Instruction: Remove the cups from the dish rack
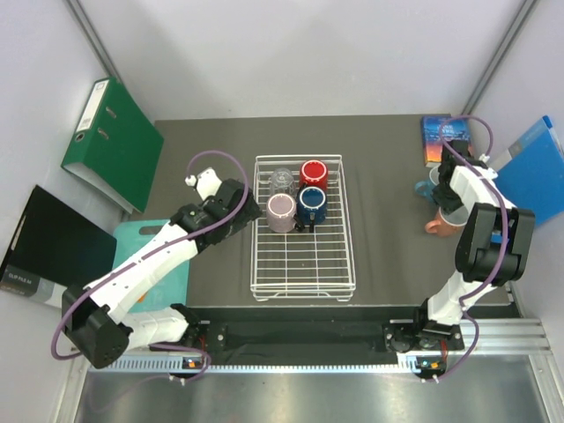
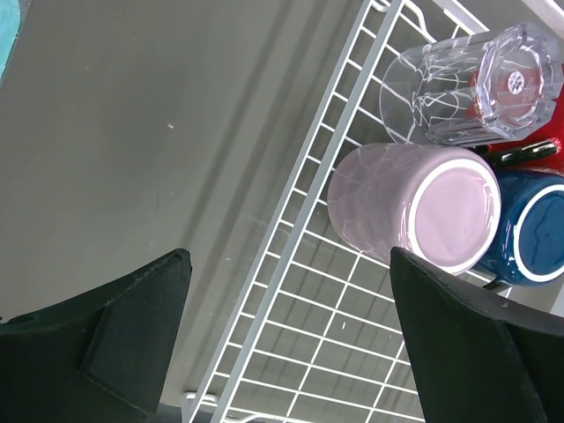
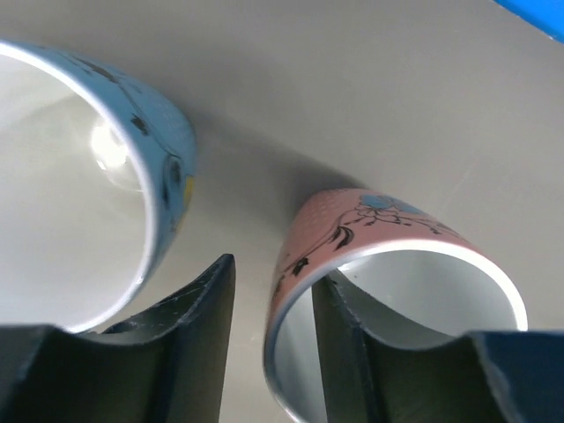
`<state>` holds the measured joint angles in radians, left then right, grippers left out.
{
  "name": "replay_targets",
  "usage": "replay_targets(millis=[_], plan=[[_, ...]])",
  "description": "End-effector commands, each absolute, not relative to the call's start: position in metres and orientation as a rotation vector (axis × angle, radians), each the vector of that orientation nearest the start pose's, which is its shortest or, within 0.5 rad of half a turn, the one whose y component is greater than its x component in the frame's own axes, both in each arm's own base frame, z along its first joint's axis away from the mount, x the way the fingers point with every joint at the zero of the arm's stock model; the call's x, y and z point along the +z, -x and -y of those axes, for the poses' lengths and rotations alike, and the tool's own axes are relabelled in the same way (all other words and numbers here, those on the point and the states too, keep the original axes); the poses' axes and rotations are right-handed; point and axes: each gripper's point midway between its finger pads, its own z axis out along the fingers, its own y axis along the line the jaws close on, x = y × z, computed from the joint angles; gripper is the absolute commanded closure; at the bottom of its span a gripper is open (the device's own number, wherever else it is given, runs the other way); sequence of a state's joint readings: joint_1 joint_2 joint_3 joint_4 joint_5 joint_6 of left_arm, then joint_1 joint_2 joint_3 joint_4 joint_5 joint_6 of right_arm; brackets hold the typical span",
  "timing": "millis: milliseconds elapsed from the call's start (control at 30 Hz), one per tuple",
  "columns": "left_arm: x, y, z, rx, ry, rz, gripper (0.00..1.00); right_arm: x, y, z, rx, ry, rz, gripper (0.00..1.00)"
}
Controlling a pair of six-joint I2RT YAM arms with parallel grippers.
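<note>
The white wire dish rack (image 1: pixel 304 264) sits mid-table and holds a clear glass tumbler (image 1: pixel 282 180), a red mug (image 1: pixel 314 174), a mauve-pink mug (image 1: pixel 281 211) and a dark blue mug (image 1: pixel 313 204), all upside down. My left gripper (image 1: pixel 243 211) is open and empty over the rack's left rim (image 2: pixel 291 229), short of the pink mug (image 2: pixel 414 207). A light blue mug (image 1: pixel 429 187) and a salmon-orange mug (image 1: pixel 441 224) stand upright on the table at the right. My right gripper (image 3: pixel 269 344) straddles the salmon mug's rim (image 3: pixel 304 256), one finger inside, one outside with a gap.
A green binder (image 1: pixel 113 145), a black folder (image 1: pixel 48 247) and a teal board (image 1: pixel 145 251) lie at the left. A book (image 1: pixel 438 139) and a blue folder (image 1: pixel 538 167) lie at the right, close to the two mugs.
</note>
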<state>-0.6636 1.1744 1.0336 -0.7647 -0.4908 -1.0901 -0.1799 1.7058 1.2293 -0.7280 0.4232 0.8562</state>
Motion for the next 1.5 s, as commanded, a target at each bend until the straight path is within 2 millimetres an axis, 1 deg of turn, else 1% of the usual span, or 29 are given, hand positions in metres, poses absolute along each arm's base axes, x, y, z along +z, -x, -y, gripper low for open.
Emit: replay_targets(millis=[0, 67, 167, 200, 267, 400, 533, 600, 633, 667, 700, 733, 767, 800, 833, 867, 900, 933, 967, 1033, 1067, 1133, 1167, 1267, 1300, 1367, 1400, 1433, 1467], plan=[[0.182, -0.278, 0.154, -0.279, 0.696, -2.229, 0.01, 0.105, -0.371, 0.113, -0.313, -1.354, -2.165, 0.58], [0.182, -0.279, 0.155, -0.281, 0.695, -2.229, 0.01, 0.113, -0.373, 0.109, -0.291, -1.344, -2.164, 0.57], [0.184, -0.28, 0.156, -0.287, 0.7, -2.222, 0.01, 0.133, -0.374, 0.101, -0.258, -1.313, -2.158, 0.56], [0.186, -0.281, 0.157, -0.291, 0.699, -2.219, 0.01, 0.149, -0.376, 0.097, -0.228, -1.294, -2.132, 0.55], [0.188, -0.282, 0.156, -0.29, 0.701, -2.209, 0.01, 0.165, -0.375, 0.09, -0.192, -1.265, -2.124, 0.55], [0.193, -0.285, 0.156, -0.292, 0.694, -2.191, 0.01, 0.205, -0.364, 0.076, -0.106, -1.219, -2.069, 0.55], [0.197, -0.289, 0.157, -0.283, 0.674, -2.186, 0.01, 0.234, -0.35, 0.071, -0.076, -1.172, -2.036, 0.54], [0.201, -0.292, 0.158, -0.27, 0.636, -2.182, 0.01, 0.257, -0.345, 0.058, -0.036, -1.096, -2.01, 0.55], [0.199, -0.294, 0.158, -0.253, 0.611, -2.188, 0.01, 0.27, -0.352, 0.042, 0.054, -1.022, -1.987, 0.55], [0.2, -0.296, 0.158, -0.24, 0.582, -2.19, 0.01, 0.269, -0.352, 0.02, 0.105, -0.896, -2.022, 0.55], [0.203, -0.3, 0.16, -0.224, 0.519, -2.189, 0.01, 0.289, -0.347, -0.005, 0.2, -0.772, -1.991, 0.55], [0.2, -0.303, 0.161, -0.2, 0.479, -2.203, 0.01, 0.306, -0.353, -0.031, 0.318, -0.653, -1.943, 0.54], [0.199, -0.306, 0.162, -0.182, 0.443, -2.21, 0.01, 0.299, -0.346, -0.063, 0.374, -0.504, -1.978, 0.53], [0.204, -0.309, 0.164, -0.162, 0.379, -2.213, 0.01, 0.31, -0.337, -0.08, 0.424, -0.417, -1.951, 0.52], [0.198, -0.312, 0.165, -0.127, 0.349, -2.234, 0.01, 0.317, -0.333, -0.099, 0.476, -0.328, -1.931, 0.48], [0.197, -0.314, 0.166, -0.112, 0.322, -2.245, 0.01, 0.311, -0.321, -0.127, 0.508, -0.191, -1.959, 0.46], [0.203, -0.317, 0.168, -0.104, 0.282, -2.244, 0.01, 0.309, -0.315, -0.139, 0.521, -0.127, -1.969, 0.44], [0.199, -0.317, 0.169, -0.083, 0.259, -2.269, 0.01, 0.303, -0.308, -0.145, 0.5, -0.086, -1.993, 0.41], [0.2, -0.317, 0.172, -0.091, 0.233, -2.28, 0.01, 0.295, -0.297, -0.16, 0.496, -0.005, -2.01, 0.4], [0.205, -0.32, 0.174, -0.093, 0.209, -2.274, 0.01, 0.298, -0.288, -0.166, 0.484, 0.04, -1.979, 0.39], [0.208, -0.323, 0.175, -0.099, 0.215, -2.256, 0.01, 0.291, -0.282, -0.171, 0.489, 0.063, -1.986, 0.38], [0.21, -0.325, 0.177, -0.12, 0.246, -2.243, 0.01, 0.296, -0.276, -0.173, 0.518, 0.073, -1.953, 0.38], [0.211, -0.327, 0.181, -0.14, 0.267, -2.238, 0.01, 0.289, -0.273, -0.175, 0.523, 0.08, -1.961, 0.37], [0.214, -0.332, 0.196, -0.214, 0.347, -2.233, 0.01, 0.282, -0.268, -0.177, 0.535, 0.094, -1.972, 0.37], [0.208, -0.334, 0.201, -0.209, 0.365, -2.244, 0.01, 0.28, -0.267, -0.178, 0.535, 0.096, -1.978, 0.37], [0.212, -0.337, 0.215, -0.217, 0.358, -2.239, 0.01, 0.275, -0.264, -0.18, 0.539, 0.104, -1.993, 0.37], [0.204, -0.337, 0.219, -0.188, 0.358, -2.261, 0.01, 0.276, -0.262, -0.18, 0.546, 0.109, -1.989, 0.35], [0.204, -0.334, 0.227, -0.187, 0.342, -2.266, 0.01, 0.276, -0.262, -0.181, 0.547, 0.111, -1.99, 0.35], [0.211, -0.337, 0.233, -0.189, 0.341, -2.256, 0.01, 0.277, -0.261, -0.181, 0.548, 0.113, -1.987, 0.34]])
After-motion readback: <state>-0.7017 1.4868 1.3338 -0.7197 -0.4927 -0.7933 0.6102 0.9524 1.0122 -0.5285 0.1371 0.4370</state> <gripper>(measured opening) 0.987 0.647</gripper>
